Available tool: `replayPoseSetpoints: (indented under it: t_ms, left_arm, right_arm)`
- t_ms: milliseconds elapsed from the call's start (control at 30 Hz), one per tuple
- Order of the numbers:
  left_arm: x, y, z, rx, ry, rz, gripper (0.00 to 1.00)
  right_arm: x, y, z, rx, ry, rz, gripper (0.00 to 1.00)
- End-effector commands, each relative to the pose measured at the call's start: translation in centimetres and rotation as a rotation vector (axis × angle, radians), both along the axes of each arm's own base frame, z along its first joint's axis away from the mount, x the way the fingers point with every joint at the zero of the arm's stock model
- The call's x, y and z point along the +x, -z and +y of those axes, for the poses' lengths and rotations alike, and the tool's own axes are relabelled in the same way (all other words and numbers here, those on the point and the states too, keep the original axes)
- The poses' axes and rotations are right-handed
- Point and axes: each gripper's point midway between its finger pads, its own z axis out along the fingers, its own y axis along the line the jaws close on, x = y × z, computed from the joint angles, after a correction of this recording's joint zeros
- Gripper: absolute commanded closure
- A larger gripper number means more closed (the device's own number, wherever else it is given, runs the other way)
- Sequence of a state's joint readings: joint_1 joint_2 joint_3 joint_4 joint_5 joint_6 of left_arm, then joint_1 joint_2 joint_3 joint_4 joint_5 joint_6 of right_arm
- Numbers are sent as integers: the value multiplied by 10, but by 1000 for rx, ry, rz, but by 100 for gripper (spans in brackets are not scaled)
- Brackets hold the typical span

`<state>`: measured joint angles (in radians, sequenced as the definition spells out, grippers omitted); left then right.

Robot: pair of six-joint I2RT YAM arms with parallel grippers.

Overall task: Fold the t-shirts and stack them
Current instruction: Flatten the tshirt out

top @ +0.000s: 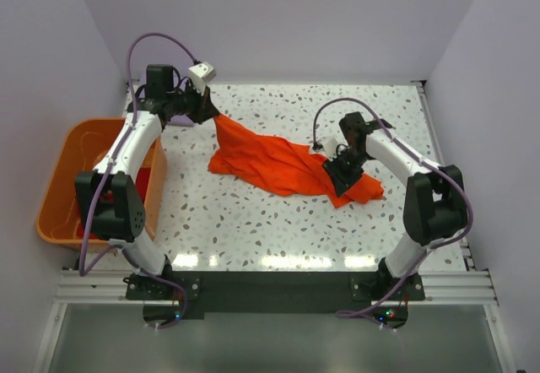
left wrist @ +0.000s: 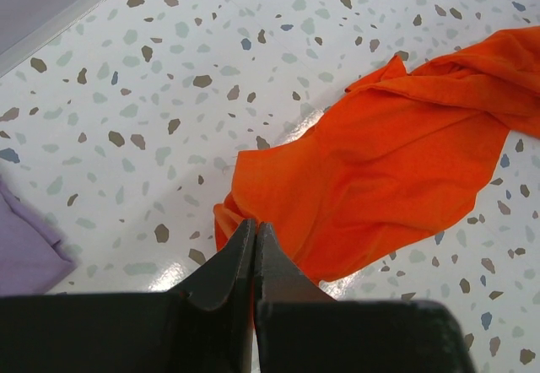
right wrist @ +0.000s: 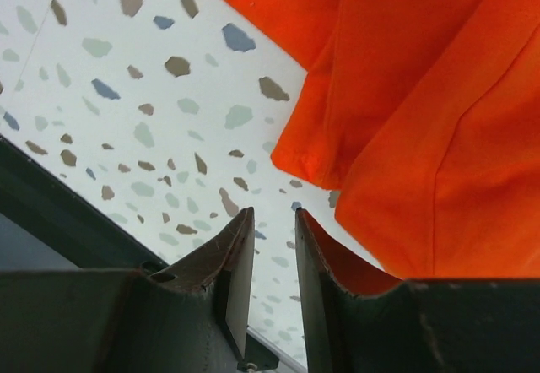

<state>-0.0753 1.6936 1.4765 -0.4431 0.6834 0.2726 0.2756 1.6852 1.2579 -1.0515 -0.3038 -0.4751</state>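
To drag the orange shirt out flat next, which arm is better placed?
Left, probably: the left tool is shut on a corner of the orange t-shirt, while the right tool stands open beside the other end, gripping nothing.

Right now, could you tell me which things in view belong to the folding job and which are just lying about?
For the job: orange t-shirt, spread on the table; lavender shirt; red shirt, in the tub.
Lying about: orange plastic tub; speckled table.

Rumpled orange t-shirt [top: 278,164], stretched diagonally across the table [top: 253,229]
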Motion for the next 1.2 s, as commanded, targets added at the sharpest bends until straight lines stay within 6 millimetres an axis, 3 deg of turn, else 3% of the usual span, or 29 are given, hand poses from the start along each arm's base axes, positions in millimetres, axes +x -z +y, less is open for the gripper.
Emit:
replayPoseSetpoints:
  t_ms: [0, 167, 367, 633, 1167]
  left_arm:
    - [1, -16, -3, -2, 29, -51, 100]
    - [1, -14, -2, 5, 30, -49, 100]
    - [2, -12, -2, 7, 29, -44, 100]
    - [4, -13, -3, 5, 32, -46, 100]
    - [3, -10, -2, 10, 30, -41, 100]
  right_arm:
    - [27, 9, -3, -39, 33, -85, 69]
    - [23, 28, -8, -75, 15, -10, 69]
    - [14, 22, 2, -18, 12, 25, 80]
    - [24, 35, -17, -115, -8, 4, 56]
    - [17, 66, -22, -145, 17, 19, 64]
